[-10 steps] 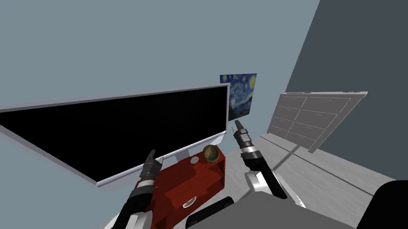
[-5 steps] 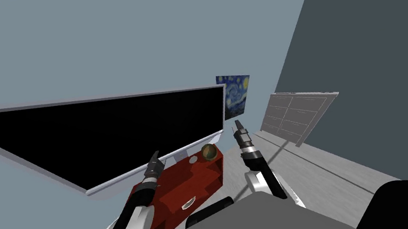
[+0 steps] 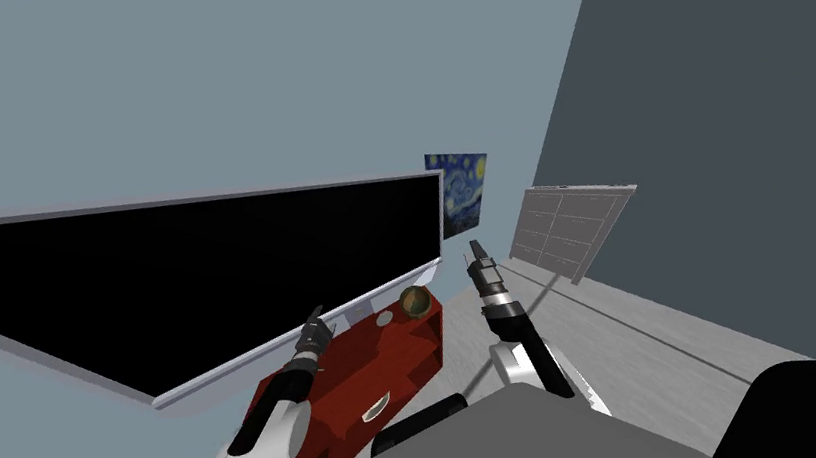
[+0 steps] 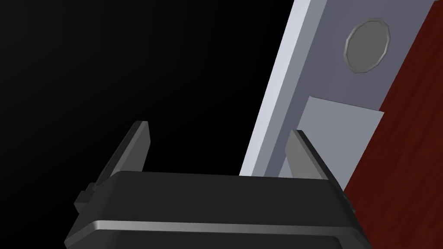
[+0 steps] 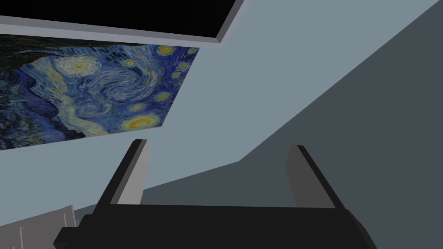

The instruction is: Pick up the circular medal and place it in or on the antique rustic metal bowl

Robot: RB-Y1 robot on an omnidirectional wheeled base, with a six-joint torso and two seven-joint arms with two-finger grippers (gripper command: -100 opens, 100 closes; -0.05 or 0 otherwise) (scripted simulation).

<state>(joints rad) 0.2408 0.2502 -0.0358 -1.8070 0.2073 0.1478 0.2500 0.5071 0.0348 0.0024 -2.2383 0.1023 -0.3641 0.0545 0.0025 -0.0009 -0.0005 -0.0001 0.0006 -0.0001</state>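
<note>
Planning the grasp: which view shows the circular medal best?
The left wrist view: the medal is a large grey disc ahead of the left gripper. The head view shows a tiny pale spot on the red cabinet near the bowl. The right wrist view faces elsewhere.

Dark red wooden cabinet (image 3: 386, 366), pale handle (image 3: 377, 407) on its near front. On top, along the far edge: grey stand (image 3: 365, 306) of a large black screen; small grey round medal (image 3: 386, 317) just right of it; brownish round bowl (image 3: 415, 302) at the far right corner.
</note>
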